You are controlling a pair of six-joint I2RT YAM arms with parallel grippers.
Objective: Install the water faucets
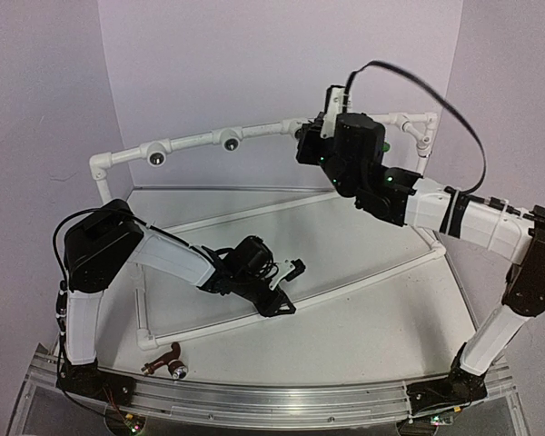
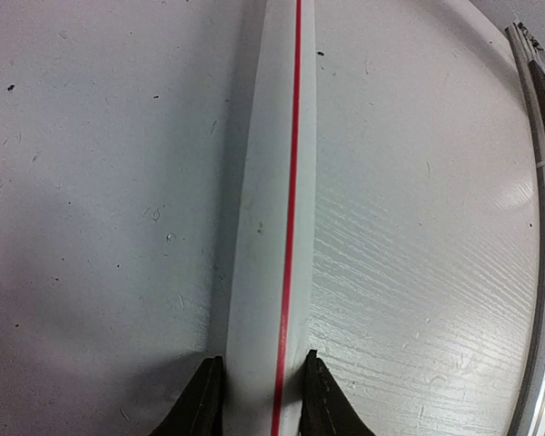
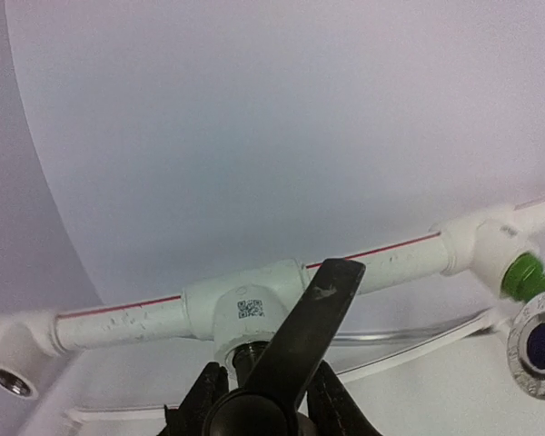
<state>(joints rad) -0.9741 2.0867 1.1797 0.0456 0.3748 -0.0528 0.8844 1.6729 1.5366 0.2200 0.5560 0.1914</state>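
The black plastic faucet with the stubby lever (image 3: 307, 331) is sitting between the fingers of the right claw (image 3: 268, 404), which is clamping on it, while its threaded end is meeting the white round tee socket (image 3: 245, 313) just above that claw. The green faucet with the silvery mouth (image 3: 525, 277) is sitting installed off to that claw's right. The reddish-brown faucet (image 1: 170, 361) is lying loose on the surface (image 1: 363, 318), well apart from both claws, so it probably comes last. The left claw (image 2: 262, 386) is clamping on the red-striped white pipe (image 2: 272, 227).
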